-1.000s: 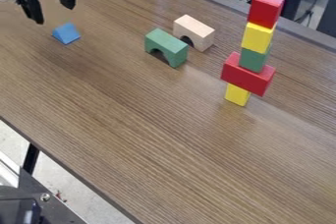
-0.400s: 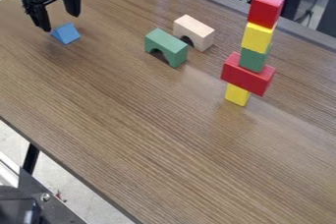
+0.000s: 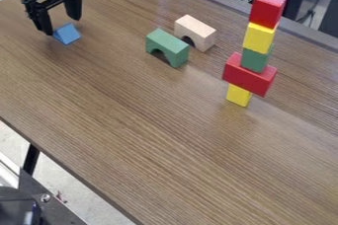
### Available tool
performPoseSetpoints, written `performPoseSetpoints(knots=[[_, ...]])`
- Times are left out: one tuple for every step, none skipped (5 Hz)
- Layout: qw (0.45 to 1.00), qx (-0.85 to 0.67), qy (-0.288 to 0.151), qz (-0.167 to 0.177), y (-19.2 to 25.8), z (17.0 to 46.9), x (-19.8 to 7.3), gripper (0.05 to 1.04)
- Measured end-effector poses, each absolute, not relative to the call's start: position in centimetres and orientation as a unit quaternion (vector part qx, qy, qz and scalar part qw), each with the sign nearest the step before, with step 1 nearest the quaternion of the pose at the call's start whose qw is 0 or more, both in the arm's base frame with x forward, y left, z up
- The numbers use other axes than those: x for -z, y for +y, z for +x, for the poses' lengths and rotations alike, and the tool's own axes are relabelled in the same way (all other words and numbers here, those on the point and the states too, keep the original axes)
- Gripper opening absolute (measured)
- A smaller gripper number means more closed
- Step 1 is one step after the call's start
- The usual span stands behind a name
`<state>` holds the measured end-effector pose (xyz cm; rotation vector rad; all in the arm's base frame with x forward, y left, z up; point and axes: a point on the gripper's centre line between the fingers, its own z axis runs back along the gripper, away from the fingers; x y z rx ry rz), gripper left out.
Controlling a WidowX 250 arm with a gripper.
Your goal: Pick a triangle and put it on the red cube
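Blue triangle (image 3: 66, 34) near the spread, downward-pointing claw (image 3: 63, 26)

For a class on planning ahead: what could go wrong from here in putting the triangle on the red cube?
The open black tool might nudge the blue triangular block before gripping it. The red cube tops a tall tower whose wide red block rests on one narrow yellow block, so a bump could topple it.
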<state>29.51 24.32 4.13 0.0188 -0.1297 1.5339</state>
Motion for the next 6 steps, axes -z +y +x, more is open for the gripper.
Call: performPoseSetpoints(knots=[[0.706, -0.705, -0.059, 0.007, 24.4, 29.6, -3.7, 0.98], [0.691, -0.72, -0.064, 0.012, 24.6, 29.4, -3.1, 0.708], [0.678, -0.731, -0.07, 0.015, 24.8, 29.3, -3.0, 0.534], [0.674, -0.736, -0.067, 0.012, 24.6, 29.2, -2.9, 0.534], [0.668, -0.743, -0.049, -0.018, 23.3, 29.4, -4.6, 0.533], [0.678, -0.729, -0.079, -0.05, 21.7, 30.9, -9.9, 0.534]])
